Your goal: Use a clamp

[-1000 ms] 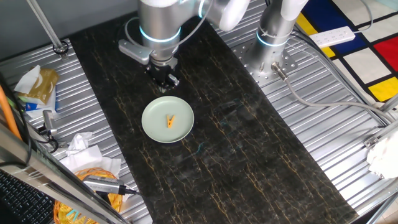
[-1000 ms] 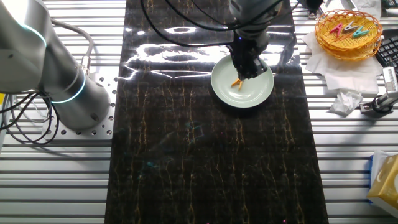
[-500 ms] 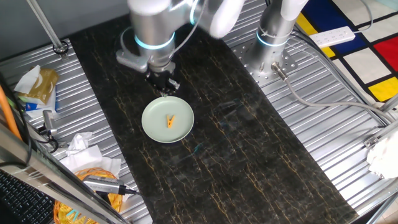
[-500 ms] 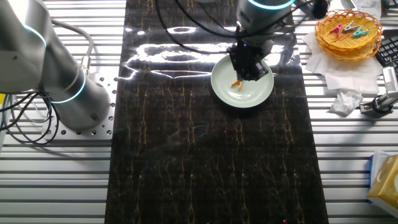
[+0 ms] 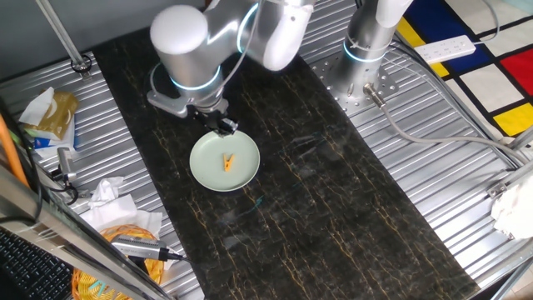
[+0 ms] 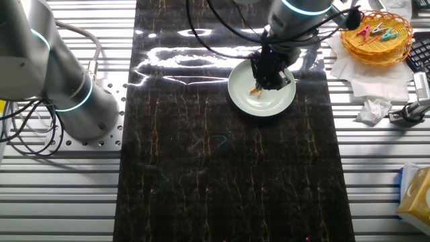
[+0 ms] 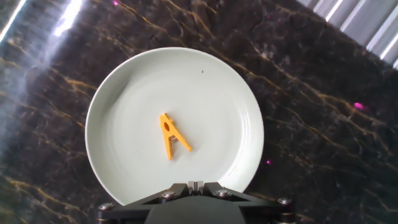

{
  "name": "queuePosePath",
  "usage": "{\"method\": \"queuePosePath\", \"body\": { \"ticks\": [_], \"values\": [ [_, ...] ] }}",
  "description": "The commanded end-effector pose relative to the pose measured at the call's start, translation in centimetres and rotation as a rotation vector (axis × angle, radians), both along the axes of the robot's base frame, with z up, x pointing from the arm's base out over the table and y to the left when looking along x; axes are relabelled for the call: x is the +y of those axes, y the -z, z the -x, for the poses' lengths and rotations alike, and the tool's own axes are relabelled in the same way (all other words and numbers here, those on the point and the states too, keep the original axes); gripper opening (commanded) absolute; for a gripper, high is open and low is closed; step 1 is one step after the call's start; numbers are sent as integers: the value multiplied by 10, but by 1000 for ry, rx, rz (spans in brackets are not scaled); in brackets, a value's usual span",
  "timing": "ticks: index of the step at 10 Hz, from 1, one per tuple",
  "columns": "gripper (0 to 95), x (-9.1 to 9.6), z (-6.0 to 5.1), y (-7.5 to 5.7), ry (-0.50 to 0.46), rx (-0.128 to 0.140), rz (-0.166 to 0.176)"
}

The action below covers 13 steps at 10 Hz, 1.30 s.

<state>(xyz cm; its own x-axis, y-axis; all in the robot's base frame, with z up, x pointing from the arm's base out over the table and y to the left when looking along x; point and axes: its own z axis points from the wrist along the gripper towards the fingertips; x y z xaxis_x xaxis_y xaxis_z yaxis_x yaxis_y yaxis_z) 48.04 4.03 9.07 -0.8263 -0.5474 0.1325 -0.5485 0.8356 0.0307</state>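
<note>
- the clamp point(image 7: 171, 136) lay near the middle of the pale green plate point(image 7: 230, 93), flat on its surface, with its joined end toward 11 o'clock and its two thin prongs spreading toward 5 and 6 o'clock in the hand view.
- nothing touched the clamp; it sat alone on the plate, well inside the rim.
- the plate rested on the dark marbled mat point(image 5: 333, 208) that ran down the ribbed metal table point(image 5: 433, 167).
- the gripper point(image 5: 223, 126) hung over the plate's edge at about 11 o'clock in one fixed view, above the clamp and apart from it.
- its fingers were together, showing at 6 o'clock in the hand view.
- a wicker basket point(image 6: 376, 33) of coloured clips stood at 2 o'clock from the plate in the other fixed view.
</note>
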Motion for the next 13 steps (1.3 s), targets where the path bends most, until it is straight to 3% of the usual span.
{"method": "queuePosePath", "body": {
  "ticks": [1, 3, 6, 8, 10, 13],
  "values": [
    [0, 0, 0, 2, -48, -51, -15],
    [0, 2, 0, 8, -51, -36, 51],
    [0, 8, 2, 24, -41, -39, 48],
    [0, 8, 2, 24, -44, -35, 52],
    [0, 8, 2, 24, -65, -63, 33],
    [0, 8, 2, 24, -86, -52, 34]
  ]
}}
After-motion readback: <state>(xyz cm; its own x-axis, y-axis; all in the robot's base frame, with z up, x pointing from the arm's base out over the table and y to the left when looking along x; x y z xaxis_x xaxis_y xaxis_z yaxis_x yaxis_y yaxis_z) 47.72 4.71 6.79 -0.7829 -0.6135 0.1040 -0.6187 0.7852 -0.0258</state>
